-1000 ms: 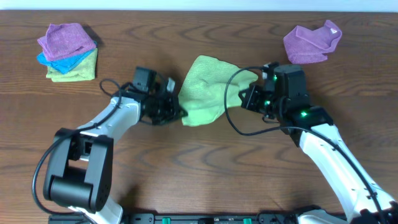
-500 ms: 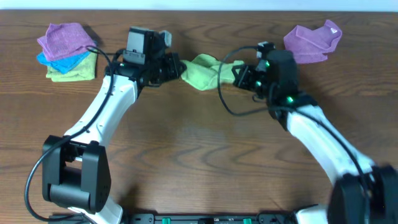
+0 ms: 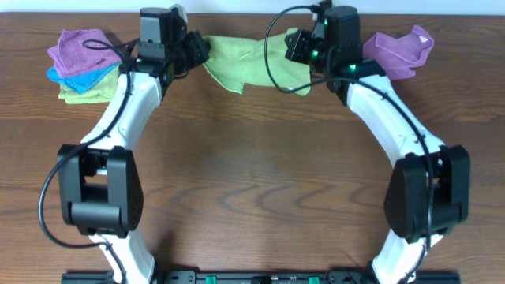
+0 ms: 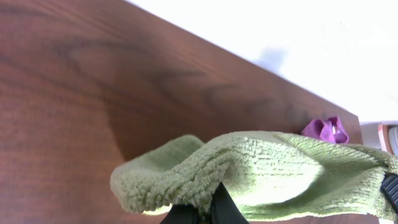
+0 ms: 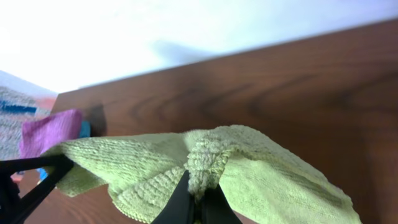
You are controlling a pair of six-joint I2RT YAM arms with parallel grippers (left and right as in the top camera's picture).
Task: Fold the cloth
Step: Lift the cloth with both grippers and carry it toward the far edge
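A stack of folded cloths (image 3: 83, 67) lay left of the left pincer (image 3: 197, 54), which was clamped on one end of the green cloth (image 3: 246, 60). The cloth stretched between both pincers by the far edge of the surface (image 3: 252, 181), with bare wood open on their near side. The right pincer (image 3: 293, 49) pinched the other end, and a crumpled purple cloth (image 3: 397, 52) lay near its right.

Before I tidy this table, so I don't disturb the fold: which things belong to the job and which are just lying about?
Job: green cloth; left hand and right hand, each pinching it.
Lying about: stack of folded cloths, far left; crumpled purple cloth, far right.
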